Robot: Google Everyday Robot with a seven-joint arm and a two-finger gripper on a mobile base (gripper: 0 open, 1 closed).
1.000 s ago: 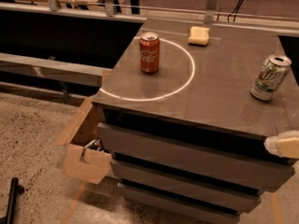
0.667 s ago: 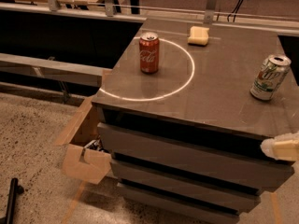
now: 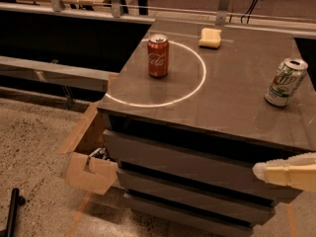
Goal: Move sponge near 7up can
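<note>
The pale-yellow sponge [image 3: 210,37] lies at the far edge of the grey cabinet top [image 3: 232,102]. The silver-white and green 7up can [image 3: 285,82] stands upright near the right edge, well apart from the sponge. My gripper [image 3: 276,173] shows only as a pale blocky finger at the lower right, in front of and higher than the cabinet's front edge, far from both things and holding nothing that I can see.
A red Coca-Cola can [image 3: 158,56] stands upright inside a white ring of light [image 3: 200,85] on the top. An open cardboard box [image 3: 89,162] sits on the floor at the cabinet's left. A dark low shelf [image 3: 49,68] runs along the left.
The gripper finger at the lower right has shifted slightly left and down. The sponge and both cans have not moved.
</note>
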